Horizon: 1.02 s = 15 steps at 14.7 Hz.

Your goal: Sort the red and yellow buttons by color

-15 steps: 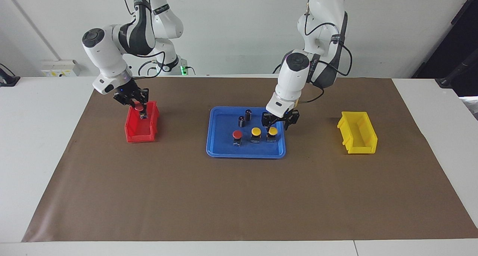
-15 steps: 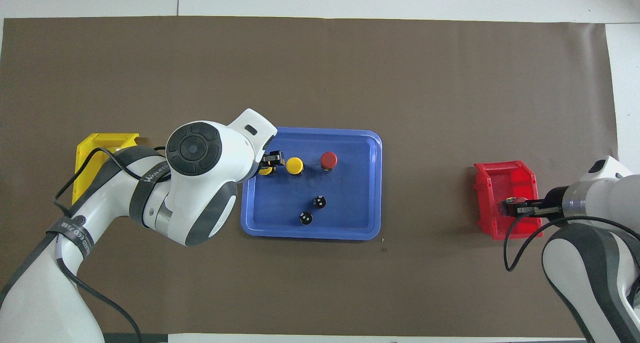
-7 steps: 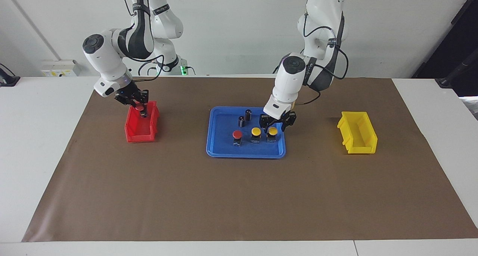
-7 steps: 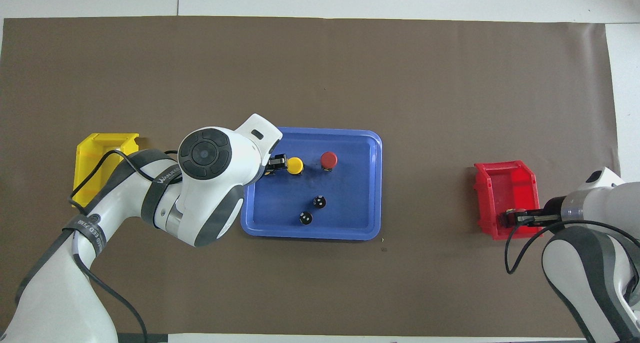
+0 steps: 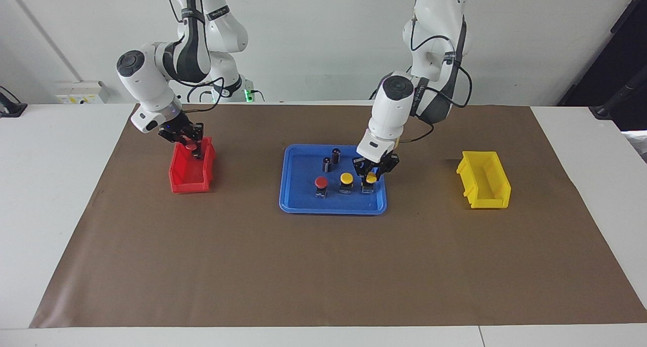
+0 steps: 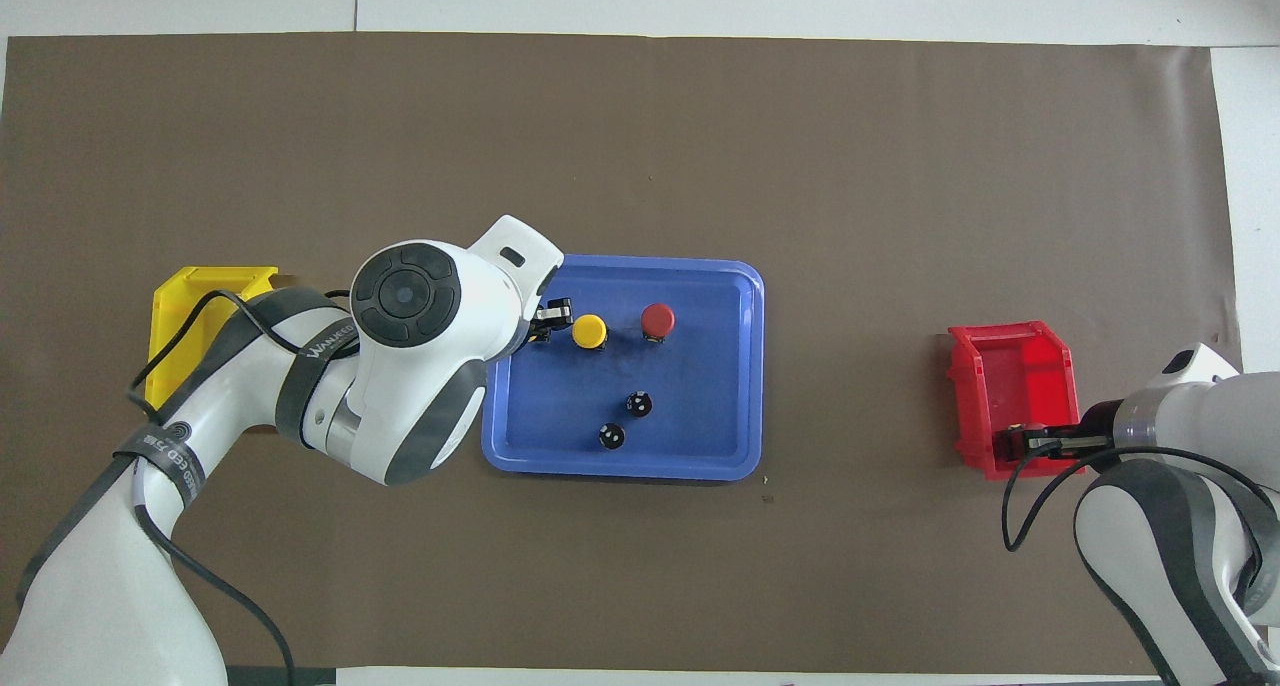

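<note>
Facing view gives you the count: none of the four buttons rests in a bin yet, though two are in hand. Your right gripper [image 5: 191, 145] is closed on a red button [image 5: 190, 146] and holds it over the red bin [image 5: 178, 177], at the end of the bin nearest the robots — the drop itself is not made. Your left gripper [image 5: 371, 174] is down in the blue tray [image 5: 298, 203] with its fingers closed around a yellow button [image 5: 371, 177], the one toward the left arm's end of the tray; its black base appears to sit on the tray floor, so I judge the lift not begun. Two buttons wait untouched in the tray — the other yellow button [image 5: 346, 178] just beside the gripped one, and the second red button [image 5: 321, 182] next along. The yellow bin [image 5: 500, 198] holds nothing that you can see. Two dark cylinders [image 5: 331, 159] stand in the tray, nearer the robots, and belong to neither colour
</note>
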Tool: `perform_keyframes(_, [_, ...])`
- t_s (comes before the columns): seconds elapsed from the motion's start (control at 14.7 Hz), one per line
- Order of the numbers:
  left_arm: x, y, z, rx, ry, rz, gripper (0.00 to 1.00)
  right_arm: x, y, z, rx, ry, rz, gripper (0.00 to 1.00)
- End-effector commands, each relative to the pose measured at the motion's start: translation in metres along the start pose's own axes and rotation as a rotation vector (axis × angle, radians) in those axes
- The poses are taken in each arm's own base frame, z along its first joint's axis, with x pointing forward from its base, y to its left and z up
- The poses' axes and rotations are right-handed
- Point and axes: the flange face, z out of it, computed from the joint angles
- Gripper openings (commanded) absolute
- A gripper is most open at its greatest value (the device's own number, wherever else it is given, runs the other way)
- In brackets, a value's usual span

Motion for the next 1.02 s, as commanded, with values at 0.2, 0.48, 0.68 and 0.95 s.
perform_keyframes(0.2, [0.033, -0.096, -0.143, 0.055, -0.056, 0.034, 0.01, 0.0, -0.002, 0.001, -0.004, 0.016, -0.001, 0.59])
perform_keyframes(0.48, [0.067, -0.218, -0.151, 0.054, -0.083, 0.105, 0.01, 0.026, -0.005, -0.028, -0.016, -0.006, -0.032, 0.65])
perform_keyframes(0.68, [0.074, -0.287, -0.124, 0.046, -0.058, 0.112, 0.01, 0.061, -0.025, -0.078, -0.043, -0.017, -0.081, 0.7])
perform_keyframes(0.95, [0.076, -0.327, -0.092, 0.046, -0.045, 0.074, 0.01, 0.11, -0.136, -0.114, -0.048, 0.032, -0.061, 0.8])
